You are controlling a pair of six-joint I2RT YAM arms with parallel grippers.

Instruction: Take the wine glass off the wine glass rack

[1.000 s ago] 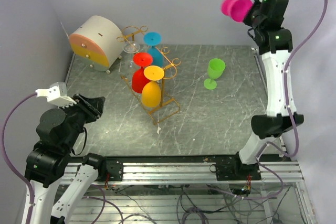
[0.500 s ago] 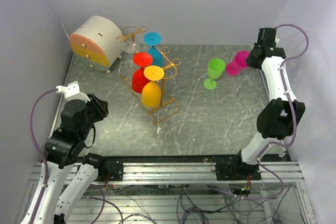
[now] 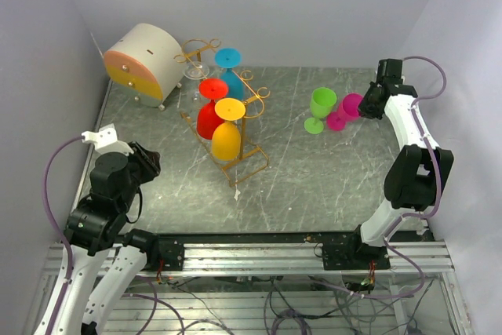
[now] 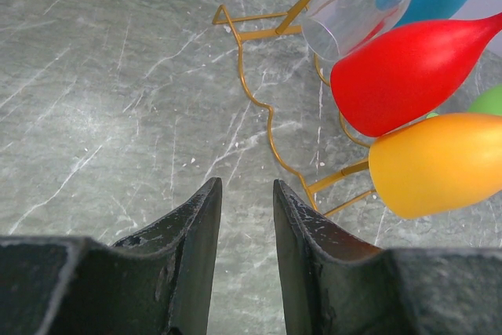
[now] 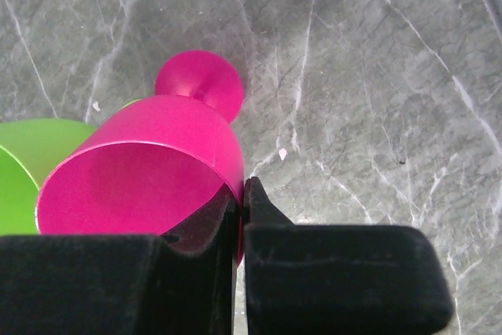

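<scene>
Placing step: pink glass (image 3: 351, 105) sat at two o'clock, well apart from the rack (image 3: 249, 158) at eleven.
My right gripper (image 5: 241, 190) pinched its rim, just beside the green glass (image 3: 321, 103). My left gripper (image 4: 245, 194) hung slightly parted and empty at eight. I judged the next move: release, then withdraw gently.

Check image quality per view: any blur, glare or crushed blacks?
Top external: sharp and evenly lit, no motion blur. Left wrist: pale sheen on the table; clear glass low in contrast; left tool dark but textured. Right wrist: pink glass crisp and saturated; right tool almost featureless black.
</scene>
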